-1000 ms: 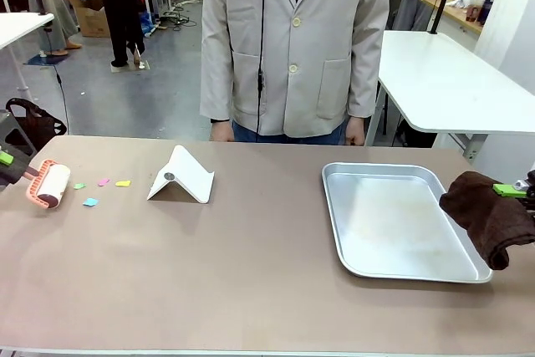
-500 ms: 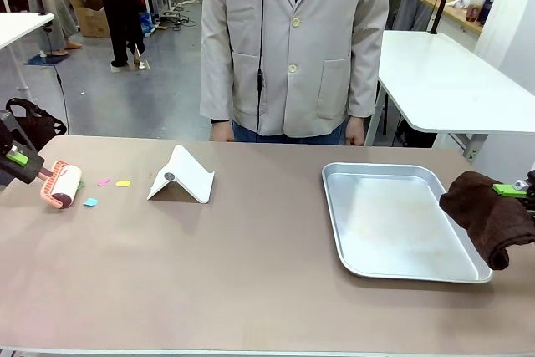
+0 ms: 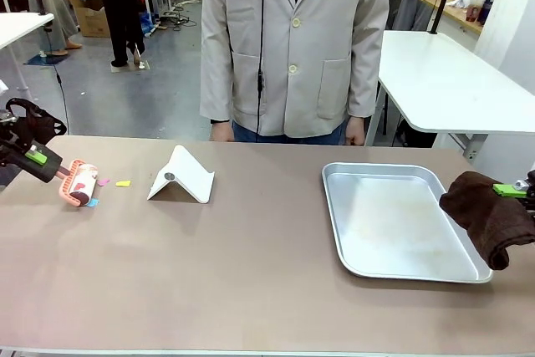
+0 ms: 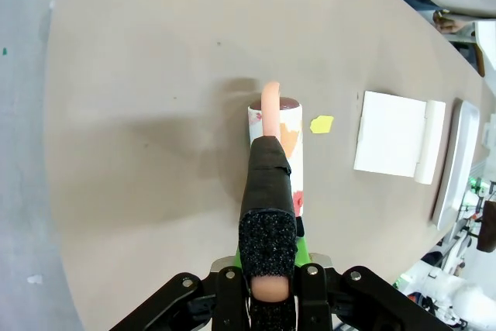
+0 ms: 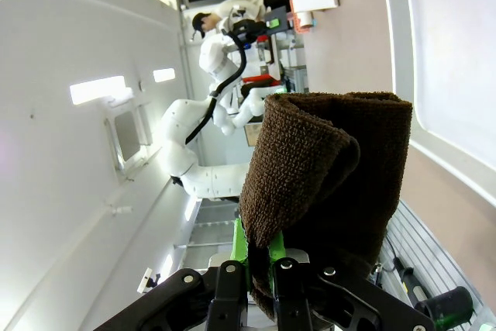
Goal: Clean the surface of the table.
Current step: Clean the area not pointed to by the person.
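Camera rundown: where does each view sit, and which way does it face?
Front: fixed between the arms, faces across the table at the person; left pincer and right pincer at the sides.
Left wrist: looks along its pincer at the lint roller.
Right wrist: looks along its pincer into the brown cloth.
Shared: front and left wrist both show lint roller, white stand.

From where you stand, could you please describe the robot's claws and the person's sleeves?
The left claw and the right claw are black with bright green pads. The person's sleeves are long and light beige, part of a buttoned jacket.
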Robot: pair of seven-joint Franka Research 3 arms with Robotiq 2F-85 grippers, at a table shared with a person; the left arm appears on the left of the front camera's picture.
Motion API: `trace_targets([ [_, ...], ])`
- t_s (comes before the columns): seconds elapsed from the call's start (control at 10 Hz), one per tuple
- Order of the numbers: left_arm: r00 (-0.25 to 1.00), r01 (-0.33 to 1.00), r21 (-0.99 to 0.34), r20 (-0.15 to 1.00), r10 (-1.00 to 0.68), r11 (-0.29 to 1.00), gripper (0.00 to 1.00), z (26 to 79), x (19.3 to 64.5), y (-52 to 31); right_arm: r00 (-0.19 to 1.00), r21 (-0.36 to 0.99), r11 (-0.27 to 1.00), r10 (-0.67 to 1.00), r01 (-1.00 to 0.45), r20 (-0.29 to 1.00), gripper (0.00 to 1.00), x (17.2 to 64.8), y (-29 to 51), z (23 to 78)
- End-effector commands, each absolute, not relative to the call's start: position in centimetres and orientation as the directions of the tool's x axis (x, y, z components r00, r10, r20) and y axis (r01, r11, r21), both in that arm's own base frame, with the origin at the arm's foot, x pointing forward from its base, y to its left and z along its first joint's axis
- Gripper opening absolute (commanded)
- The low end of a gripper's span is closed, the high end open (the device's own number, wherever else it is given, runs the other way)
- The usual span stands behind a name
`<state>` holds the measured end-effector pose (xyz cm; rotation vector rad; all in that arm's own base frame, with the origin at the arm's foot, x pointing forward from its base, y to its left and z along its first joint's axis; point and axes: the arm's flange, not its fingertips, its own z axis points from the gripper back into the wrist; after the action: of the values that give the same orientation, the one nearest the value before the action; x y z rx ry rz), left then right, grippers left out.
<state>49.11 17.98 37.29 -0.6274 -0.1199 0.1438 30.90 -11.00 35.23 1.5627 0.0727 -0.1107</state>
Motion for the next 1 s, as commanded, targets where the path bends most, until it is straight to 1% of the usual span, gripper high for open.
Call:
trace_targets([
  [0.0, 0.988, -0.097, -0.561, 0.046, 0.147, 0.822, 0.06, 35.1, 49.2, 16.1, 0.995, 0.995, -0.003, -0.011, 0.103, -0.103, 0.11, 31.1, -11.1, 35.7],
  [0.9, 0.999, 0.032, -0.581, 0.012, -0.031, 0.813, 0.06, 35.2, 49.8, 7.5, 0.995, 0.995, -0.003, -0.011, 0.103, -0.103, 0.11, 31.1, -11.1, 35.7],
])
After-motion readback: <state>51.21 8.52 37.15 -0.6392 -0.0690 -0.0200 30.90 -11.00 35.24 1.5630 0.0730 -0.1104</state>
